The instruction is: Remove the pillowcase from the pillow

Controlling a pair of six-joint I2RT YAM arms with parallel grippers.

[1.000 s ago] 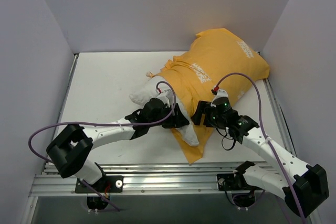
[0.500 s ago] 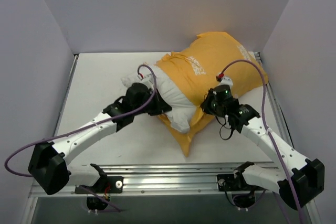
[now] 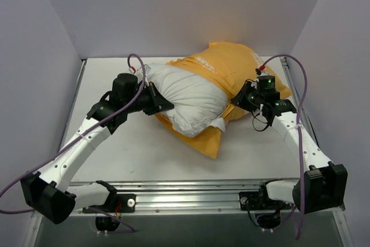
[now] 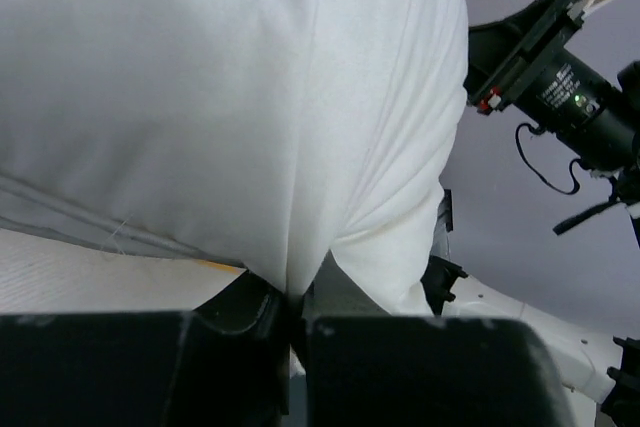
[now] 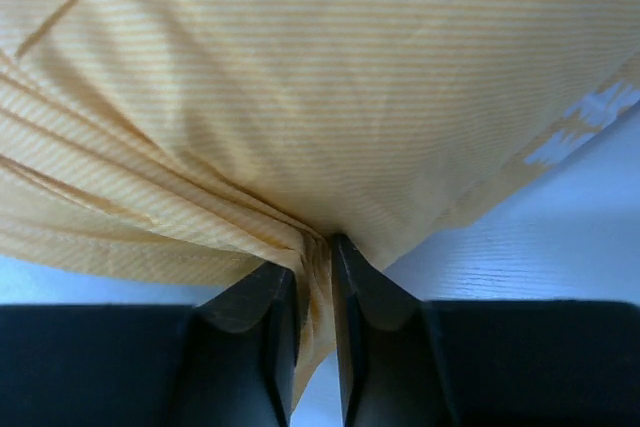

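Observation:
The white pillow (image 3: 188, 93) lies half out of the orange-yellow pillowcase (image 3: 231, 67) near the table's back. My left gripper (image 3: 157, 101) is shut on the pillow's left end; in the left wrist view its jaws pinch a fold of white pillow (image 4: 250, 117). My right gripper (image 3: 243, 98) is shut on the pillowcase's right side; in the right wrist view its jaws clamp gathered orange pillowcase (image 5: 330, 97). An orange flap (image 3: 211, 143) of the pillowcase trails toward the front beneath the pillow.
White side walls stand left, right and behind the table (image 3: 115, 143). A metal rail (image 3: 185, 192) runs along the near edge. The right arm's camera body (image 4: 560, 87) shows beyond the pillow in the left wrist view.
My left gripper has pulled the pillow back and to the left, and more white pillow shows. My right gripper has moved back and right with the pillowcase.

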